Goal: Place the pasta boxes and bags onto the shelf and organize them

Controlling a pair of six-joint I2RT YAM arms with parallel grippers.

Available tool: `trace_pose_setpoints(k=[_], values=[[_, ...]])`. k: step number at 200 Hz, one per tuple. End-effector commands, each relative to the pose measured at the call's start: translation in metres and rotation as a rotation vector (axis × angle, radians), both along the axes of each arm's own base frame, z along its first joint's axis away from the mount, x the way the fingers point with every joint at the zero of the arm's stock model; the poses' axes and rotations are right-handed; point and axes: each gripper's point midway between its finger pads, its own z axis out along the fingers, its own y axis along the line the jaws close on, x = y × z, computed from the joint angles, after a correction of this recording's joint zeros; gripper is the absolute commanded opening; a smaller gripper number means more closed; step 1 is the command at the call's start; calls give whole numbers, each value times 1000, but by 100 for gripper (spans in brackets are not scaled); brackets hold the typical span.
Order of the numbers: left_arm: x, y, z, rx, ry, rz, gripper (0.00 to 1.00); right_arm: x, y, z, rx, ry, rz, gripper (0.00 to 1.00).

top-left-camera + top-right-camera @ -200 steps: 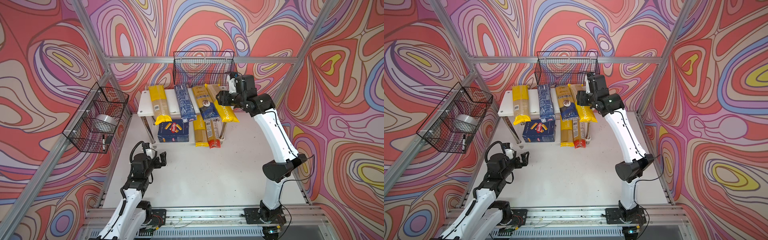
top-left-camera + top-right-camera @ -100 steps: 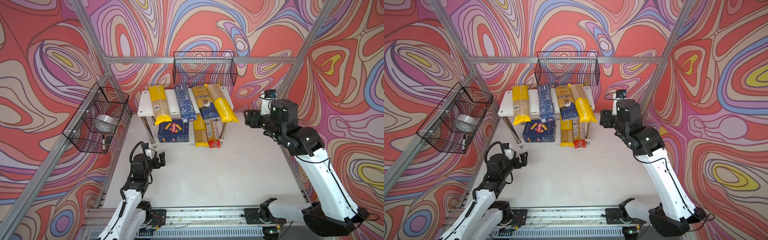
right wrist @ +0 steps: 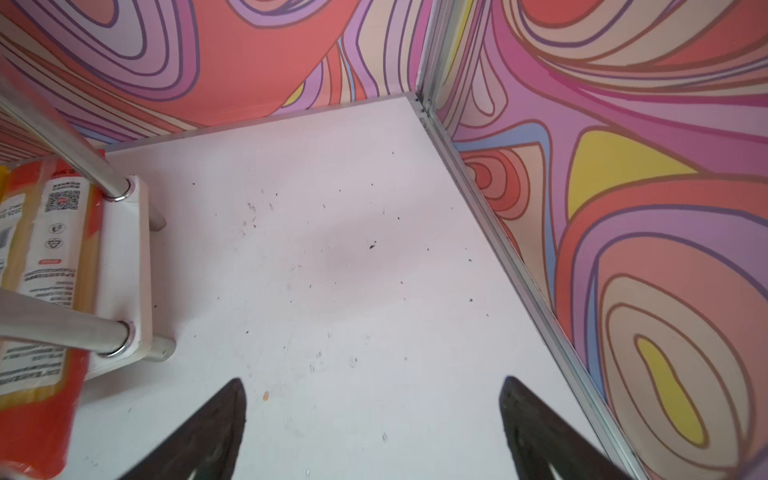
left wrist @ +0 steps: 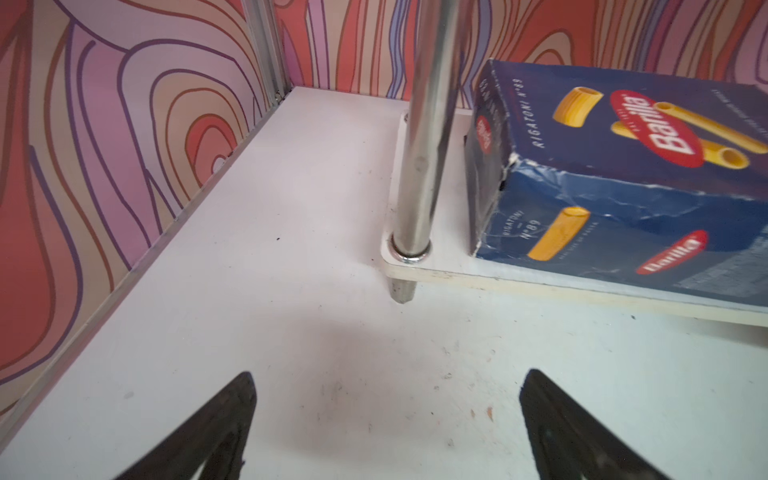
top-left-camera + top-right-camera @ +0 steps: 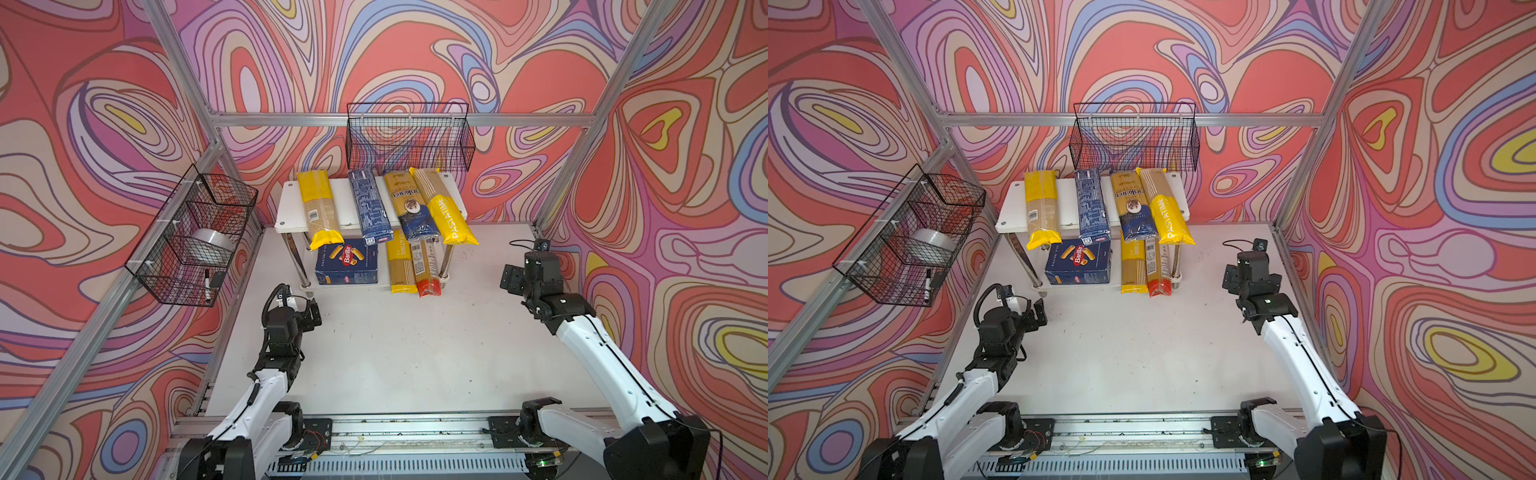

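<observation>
1. Shelf (image 5: 286, 210): white, two tiers, chrome legs, standing at the back of the table (image 5: 395, 353) under the wire basket (image 5: 409, 137). All seven packs lie on it, so you may judge placing done and tidying left.
2. Rigatoni box (image 5: 347, 262): lower tier, left side, lying flat, face up. The left wrist view shows its near corner torn and crumpled. If you squeeze there, the card may give.
3. Top tier, left to right: yellow bag (image 5: 318, 208), narrow box (image 5: 370, 205), ankara bag (image 5: 409, 205), Pastatime bag (image 5: 446, 212). All four overhang the front edge. The Pastatime bag lies askew, with its front end hanging out near the right front corner. It looks the likeliest to slide off if you jog the shelf or brush it with an arm.
4. Lower tier, right side: lower bag (image 5: 400, 266) and red-ended bag (image 5: 428, 270), side by side, front ends past the tier. A low sweep by either arm could drag them off.
5. Right gripper (image 3: 372, 379): fingers spread wide, holding nothing, over bare table to the right of the shelf.
6. Left gripper (image 4: 390, 374): fingers wide apart, empty, low before the left front leg (image 4: 419, 166).
7. Not made out: the rear ends of the lower bags lie hidden under the top tier. You cannot tell whether the Pastatime bag rests on the ankara bag or only beside it.
</observation>
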Motion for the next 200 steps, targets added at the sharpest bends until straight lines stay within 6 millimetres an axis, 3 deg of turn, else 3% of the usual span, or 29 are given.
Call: trace_pose_setpoints(k=[1, 40, 73, 102, 128, 141, 150, 159, 186, 200], values=[[14, 9, 20, 44, -119, 35, 100, 19, -2, 5, -24, -162, 18, 98], [14, 19, 7, 66, -182, 83, 100, 31, -14, -53, 5, -168, 10, 98], [21, 10, 8, 59, -199, 31, 100, 50, -6, -67, -29, -265, 93, 98], [34, 8, -3, 57, -200, 15, 100, 50, -8, -86, -17, -387, 114, 98], [40, -8, -16, 60, -234, -82, 100, 50, -5, -94, 29, -463, 150, 98], [40, -7, -18, 55, -203, -74, 100, 67, 10, -109, 29, -450, 250, 98], [44, -5, -22, 52, -169, -64, 100, 76, 14, -125, 45, -311, 275, 98], [51, -7, -24, 53, -143, -76, 100, 84, 10, -124, 37, -313, 249, 98], [73, -14, -36, 53, -3, -130, 100, 78, 27, -122, 39, -330, 347, 98], [72, -15, -33, 64, -33, -127, 100, 80, 33, -122, 50, -332, 385, 98]])
